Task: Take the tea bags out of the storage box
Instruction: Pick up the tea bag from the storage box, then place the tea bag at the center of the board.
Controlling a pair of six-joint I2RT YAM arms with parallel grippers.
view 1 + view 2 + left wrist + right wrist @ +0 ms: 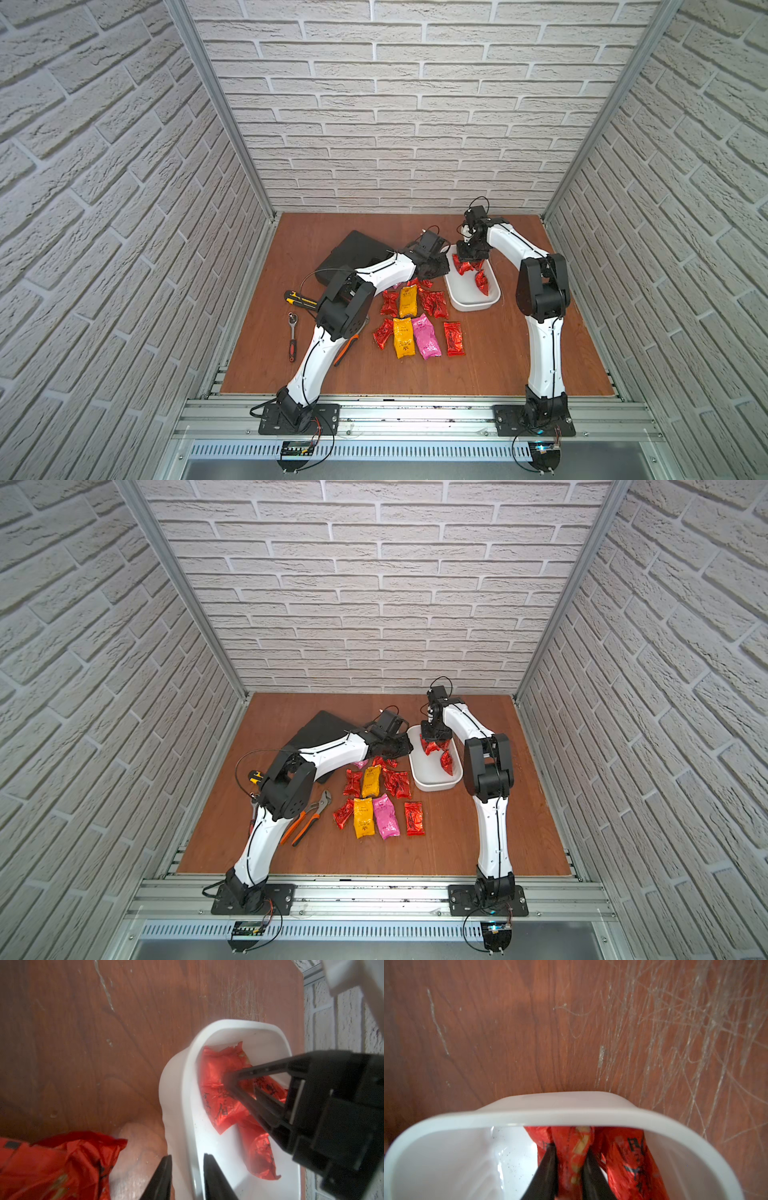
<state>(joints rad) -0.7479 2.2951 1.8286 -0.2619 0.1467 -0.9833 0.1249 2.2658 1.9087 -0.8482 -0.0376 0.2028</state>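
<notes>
- Left jaws straddle one long wall of the storage box point(180, 1088), one black finger outside it and one inside, and are still partly open and closing, with the wall and rim between them.
- Right jaws reach down into the same box point(550, 1118) and are pinched together on a red tea bag point(571, 1147). Its crinkled foil bulges up between the two fingers. In the left wrist view both tips meet on that bag point(216, 1068).
- Just beside the right jaws, inside the box, a second red bag point(633, 1157) lies touching the held one. In both top views the red foil sits directly under these jaws and a little toward the arm bases point(482, 282).
- On the outer side of the left jaws a loose red bag point(62, 1163) lies on the desk point(519, 353), near the outside finger and apart from the box wall.
- Further from both jaws, toward the arm bases, the other tea bags point(409, 328) are spread flat on the desk: several red, two yellow-orange ones point(407, 302), a pink one point(427, 337), and one red bag point(454, 338) set slightly aside. Another pink corner point(360, 764) peeks out under the left arm.
- Behind the left jaws, past the left forearm, lies a black case point(357, 249).
- Well away from both jaws, near the left elbow, lie orange-handled pliers point(305, 816) and a ratchet wrench point(292, 332).
</notes>
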